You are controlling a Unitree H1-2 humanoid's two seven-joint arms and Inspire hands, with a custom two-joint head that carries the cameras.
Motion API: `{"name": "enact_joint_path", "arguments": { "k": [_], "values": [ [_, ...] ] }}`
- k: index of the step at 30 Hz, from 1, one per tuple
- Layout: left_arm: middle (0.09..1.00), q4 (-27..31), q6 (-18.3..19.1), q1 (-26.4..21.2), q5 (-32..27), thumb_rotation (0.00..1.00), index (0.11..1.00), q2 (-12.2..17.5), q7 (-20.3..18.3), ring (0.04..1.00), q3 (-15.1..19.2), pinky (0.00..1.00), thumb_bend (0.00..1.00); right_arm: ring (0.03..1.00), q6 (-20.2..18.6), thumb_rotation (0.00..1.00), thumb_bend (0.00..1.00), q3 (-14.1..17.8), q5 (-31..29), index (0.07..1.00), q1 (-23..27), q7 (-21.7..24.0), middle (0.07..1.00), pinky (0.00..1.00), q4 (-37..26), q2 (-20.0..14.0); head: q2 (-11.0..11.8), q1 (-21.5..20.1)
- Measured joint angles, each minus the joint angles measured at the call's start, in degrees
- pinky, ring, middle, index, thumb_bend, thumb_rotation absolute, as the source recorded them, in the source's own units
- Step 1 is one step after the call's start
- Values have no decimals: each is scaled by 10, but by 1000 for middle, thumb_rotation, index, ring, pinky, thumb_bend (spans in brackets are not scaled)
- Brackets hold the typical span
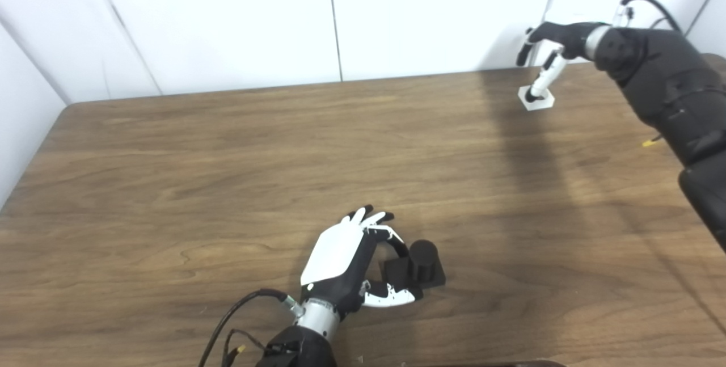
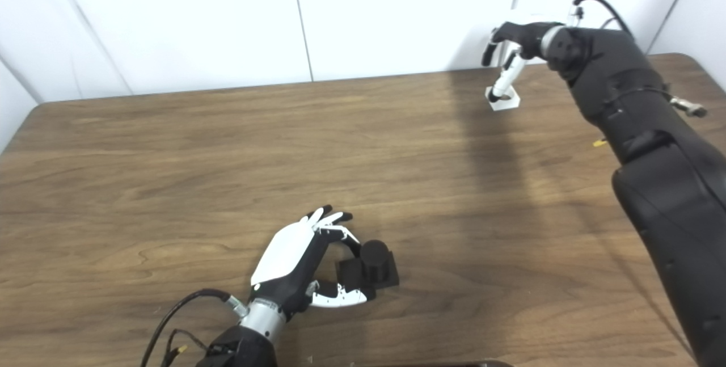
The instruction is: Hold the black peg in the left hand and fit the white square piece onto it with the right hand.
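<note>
Down at the near edge of the table (image 1: 170, 146), the left hand (image 1: 346, 259) sits cupped around the peg (image 1: 417, 268), fingers curling over the far side and thumb along the near side of its base, though whether they are pressing it or only hemming it in is hard to say. That grip looks meant to steady the peg for what's coming. The peg stands on its square base on the wood, round post upright, long axis vertical, top facing up, ready to receive a piece from above. Across a wide stretch of bare wood, well apart, the square (image 1: 536, 97) lies flat near the far right corner, its hole facing up. The right hand (image 1: 547, 49) is reaching down on it, fingers spread, one fingertip touching at the hole; I'd call that a pickup just starting, nothing lifted yet. Next comes a firm pinch, I'd judge.
</note>
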State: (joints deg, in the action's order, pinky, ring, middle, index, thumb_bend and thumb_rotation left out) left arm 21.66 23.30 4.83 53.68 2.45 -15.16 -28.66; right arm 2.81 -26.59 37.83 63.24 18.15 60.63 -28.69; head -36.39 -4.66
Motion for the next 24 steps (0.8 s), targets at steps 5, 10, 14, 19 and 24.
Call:
{"name": "enact_joint_path", "arguments": {
  "k": [5, 10, 14, 19, 24],
  "values": [
    [906, 0, -4, 1, 0, 67, 488, 2, 2, 1000, 0, 1000, 519, 1000, -1, 174, 874, -1, 0, 663, 0, 0, 973, 1000, 1, 2, 6, -14],
    [911, 1, -7, 3, -4, 64, 487, 3, 4, 1000, 5, 1000, 518, 1000, -17, 183, 864, -5, 1, 663, 0, 1, 973, 1000, 1, 2, 11, -54],
    [910, 3, -8, 4, -13, 66, 488, 7, 3, 1000, 8, 1000, 517, 1000, -22, 189, 878, -13, 6, 668, 0, 2, 971, 1000, 2, 5, 17, -75],
    [909, 10, -8, 4, -13, 68, 489, 15, -6, 1000, 8, 1000, 518, 1000, -23, 181, 877, -16, 7, 657, 0, 6, 970, 1000, 3, 12, 16, -77],
    [910, 12, -8, 4, -13, 69, 489, 16, -11, 1000, 9, 1000, 518, 1000, -23, 195, 880, -18, 9, 655, 0, 10, 969, 1000, 5, 15, 9, -68]
  ]
}}
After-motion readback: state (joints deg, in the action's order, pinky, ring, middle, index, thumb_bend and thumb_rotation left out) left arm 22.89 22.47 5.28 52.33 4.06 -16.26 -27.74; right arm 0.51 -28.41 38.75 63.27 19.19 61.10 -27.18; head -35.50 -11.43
